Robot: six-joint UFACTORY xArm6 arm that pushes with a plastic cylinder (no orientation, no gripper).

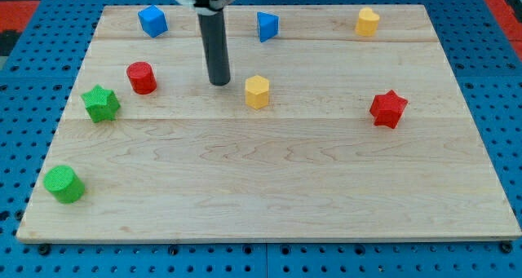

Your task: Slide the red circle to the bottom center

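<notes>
Risk-wise: my tip (218,83), bare rod clamping nothing, sat between red plastic circle block (142,77) and yellow hexagon block (257,91) | top-left half of wooden desk (269,205) | off-centre push could spin circle toward green star block (100,103)

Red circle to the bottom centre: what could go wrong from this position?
1. My tip stands to the view's right of the red circle, apart from it. A push from this side would likely send it left toward the green star, not down.
2. Circling behind it near the view's top may clip the blue cube.
3. A round block could roll off an off-centre push.
</notes>
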